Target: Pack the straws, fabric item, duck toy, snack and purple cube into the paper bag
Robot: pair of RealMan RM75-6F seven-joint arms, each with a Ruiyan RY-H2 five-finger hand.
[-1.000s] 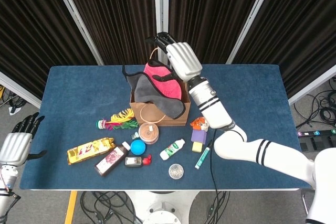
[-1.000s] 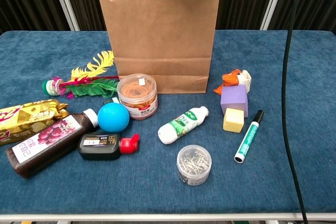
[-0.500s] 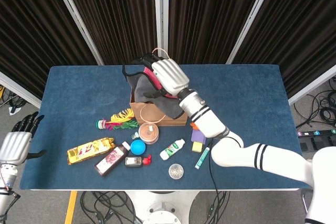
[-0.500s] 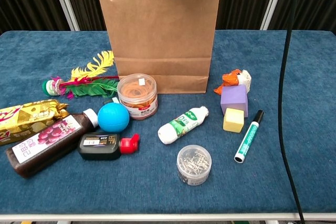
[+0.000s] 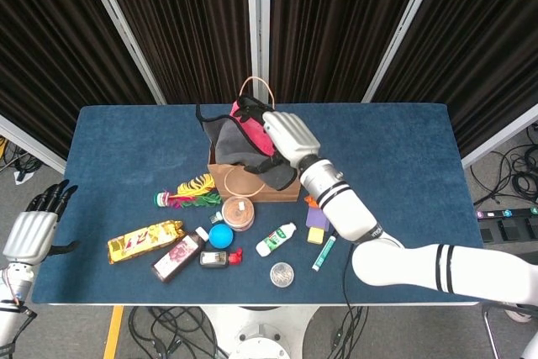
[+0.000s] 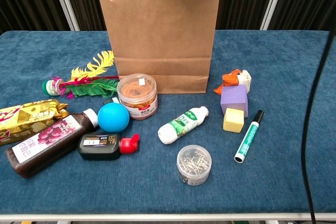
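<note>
Over paper bag mouth: right hand pressed on fabric item, fingers spread over cloth; grip judged, not confirmed. Cloth draped over rim, only partly inside. Push to be directed straight down, bag kept upright. Left hand idle off tabletop edge, fingers apart, nothing held.

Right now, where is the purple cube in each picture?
Head view: the purple cube sits just right of the paper bag's front corner, partly behind the right arm, with the yellow block in front of it.
Chest view: the purple cube is right of centre, below the duck toy and above the yellow block.
Shared landmark: the green marker lies just right of the cube in both.
</note>
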